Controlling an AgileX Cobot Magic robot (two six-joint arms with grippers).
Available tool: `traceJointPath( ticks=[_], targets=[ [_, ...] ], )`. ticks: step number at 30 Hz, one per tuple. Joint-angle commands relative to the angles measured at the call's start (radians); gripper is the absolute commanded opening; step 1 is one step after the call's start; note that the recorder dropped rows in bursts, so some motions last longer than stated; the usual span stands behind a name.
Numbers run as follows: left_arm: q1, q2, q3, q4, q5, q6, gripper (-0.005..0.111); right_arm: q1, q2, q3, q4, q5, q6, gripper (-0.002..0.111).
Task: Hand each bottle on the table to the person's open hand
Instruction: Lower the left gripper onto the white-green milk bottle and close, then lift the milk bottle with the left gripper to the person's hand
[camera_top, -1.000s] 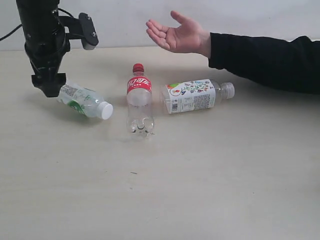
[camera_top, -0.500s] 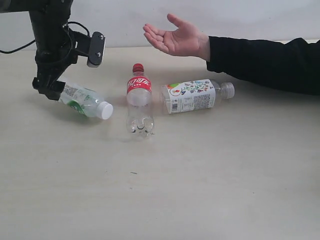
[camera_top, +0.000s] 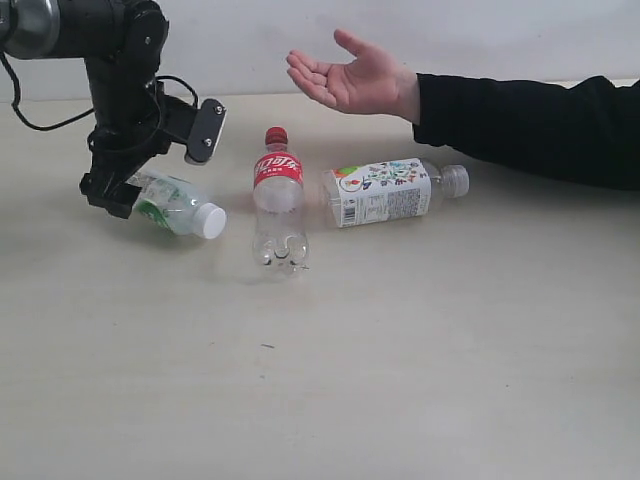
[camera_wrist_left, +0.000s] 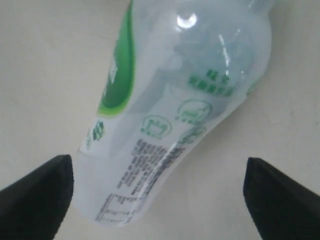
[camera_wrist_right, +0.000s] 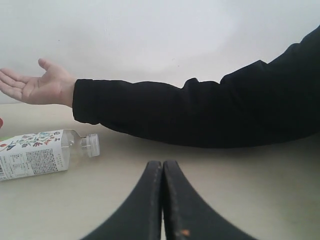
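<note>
The green-white label bottle (camera_top: 178, 207) lies on the table (camera_top: 400, 340) at the left, white cap toward the middle. My left gripper (camera_top: 114, 196) is down at its base end, open; in the left wrist view the bottle (camera_wrist_left: 175, 95) lies between the spread black fingers (camera_wrist_left: 37, 197), nearer one of them. The red-label bottle (camera_top: 277, 200) lies in the middle and the floral-label bottle (camera_top: 385, 191) to its right. The person's open hand (camera_top: 348, 76) is held palm up behind them. My right gripper (camera_wrist_right: 162, 167) is shut and empty, high over the table. The yellow bottle is out of view.
The person's black-sleeved arm (camera_top: 530, 120) stretches in from the right along the back of the table. In the right wrist view the floral-label bottle (camera_wrist_right: 35, 155) lies off to one side, below the open hand (camera_wrist_right: 35, 85). A white wall stands behind.
My left arm has come down and tilted, bringing its open gripper around the base end of the green-white label bottle. The hand stayed at about the same height. The bottles have not moved.
</note>
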Motion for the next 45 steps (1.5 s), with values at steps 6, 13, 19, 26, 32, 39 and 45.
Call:
traceJointPath(
  ticks=[6,13,19,26,32,39,45],
  targets=[
    [-0.003,0.062,0.002,0.003,-0.082,0.021,0.087,-0.004,-0.007,0.005,-0.005,-0.004,0.000,0.000],
    [-0.003,0.079,0.002,-0.013,-0.129,0.021,0.087,-0.004,-0.007,0.005,-0.005,-0.004,0.000,0.000],
    [-0.003,0.079,0.002,-0.021,-0.114,0.021,0.064,-0.004,-0.007,0.005,-0.005,-0.004,0.000,0.000],
    [-0.003,0.079,0.002,-0.018,-0.017,-0.060,0.001,-0.004,-0.007,0.005,-0.005,-0.004,0.000,0.000],
    [-0.003,0.077,0.002,-0.018,0.053,-0.116,0.000,-0.004,-0.007,0.005,-0.005,-0.004,0.000,0.000],
    [-0.003,0.028,0.002,0.071,0.123,-0.256,0.000,-0.004,-0.007,0.005,-0.005,-0.004,0.000,0.000],
    [-0.003,-0.074,0.002,0.095,0.130,-0.356,0.000,-0.004,-0.007,0.005,-0.005,-0.004,0.000,0.000]
  ],
)
